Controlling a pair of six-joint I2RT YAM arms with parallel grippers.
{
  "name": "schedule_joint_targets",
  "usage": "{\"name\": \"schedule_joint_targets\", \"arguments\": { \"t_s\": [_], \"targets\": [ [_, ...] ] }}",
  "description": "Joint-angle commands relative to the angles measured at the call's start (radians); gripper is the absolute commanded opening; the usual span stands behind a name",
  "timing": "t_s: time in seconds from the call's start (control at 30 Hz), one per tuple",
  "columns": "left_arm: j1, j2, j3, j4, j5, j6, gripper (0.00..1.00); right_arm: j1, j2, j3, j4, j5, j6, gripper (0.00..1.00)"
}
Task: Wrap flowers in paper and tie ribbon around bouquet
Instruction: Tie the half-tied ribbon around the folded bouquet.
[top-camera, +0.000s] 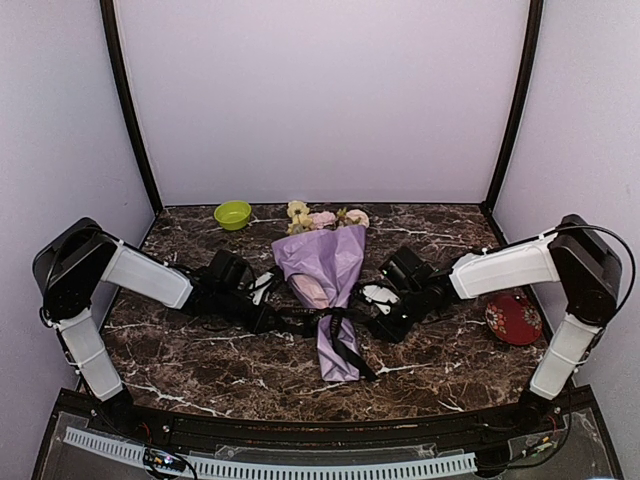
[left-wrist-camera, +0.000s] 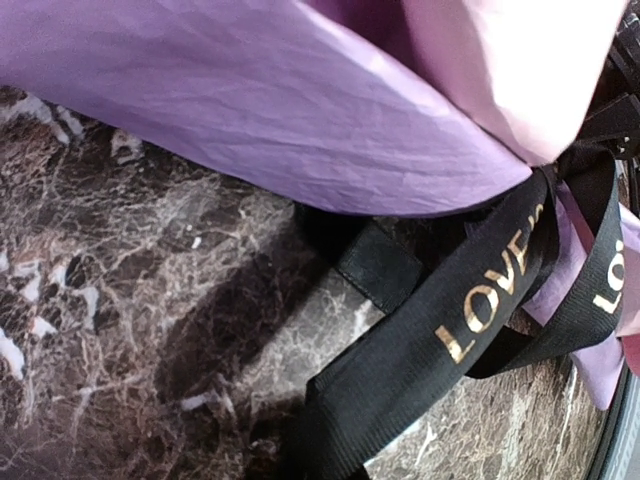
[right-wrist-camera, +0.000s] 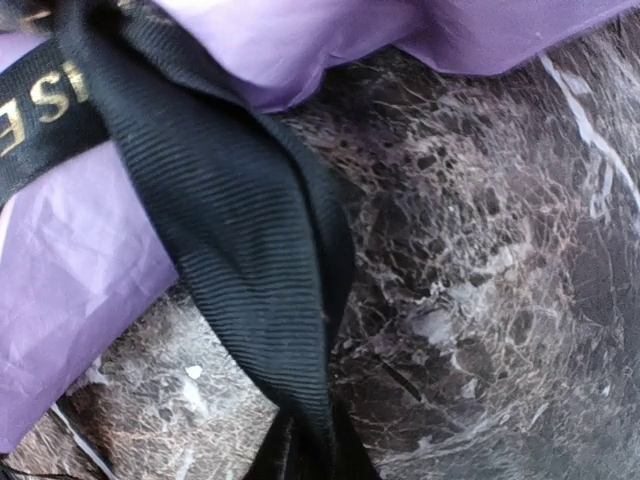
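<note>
Dark veined marble is filling the near ground, and we are reading the tabletop (top-camera: 200, 370) outward from our two arm bases. Nearest us, the narrow stem end of the bouquet (top-camera: 338, 350) is lying flat on the marble, with loose black tails spilling beside it. Just beyond, the ribbon (top-camera: 335, 322) is circling the cone's waist in a knot, and gold lettering is showing on its weave in the wrist views.

Our arms are meeting there from either side. The left jaws are fully closed. A tail is running straight down out of the left wrist view toward them, so we are judging that they are pinching the ribbon. The tips of the right jaws are showing in their own view. Ribbon is narrowing toward them at the bottom edge, and they are nearly closed, yet we cannot tell whether they are gripping anything. A red dish (top-camera: 513, 318) is resting off to the right.

Farther on, the paper (top-camera: 320, 262) is flaring wide. The flowers (top-camera: 322, 217) are peeping out at its far end, near a green bowl (top-camera: 232, 213).

We are expecting the ribbon to handle as light, floppy and slick, so we are favouring a flat pinch across a tail close to the knot. The paper is looking thin and easily crushed or torn, so any pull belongs along the ribbon, never on the cone.
</note>
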Motion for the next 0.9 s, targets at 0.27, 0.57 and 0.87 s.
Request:
{"name": "schedule_joint_targets", "arguments": {
  "t_s": [0.27,0.57,0.87],
  "targets": [
    [0.145,0.075,-0.036,0.089,0.07,-0.185,0.0,0.021,-0.018,-0.068,-0.037,-0.159,0.126,0.0],
    [0.224,0.146,-0.125,0.172,0.096,-0.295,0.0,0.034,-0.013,-0.141,0.003,-0.223,0.177,0.0],
    [0.227,0.132,-0.142,0.203,0.119,-0.279,0.0,0.024,-0.022,-0.137,-0.004,-0.198,0.168,0.0]
  ]
}}
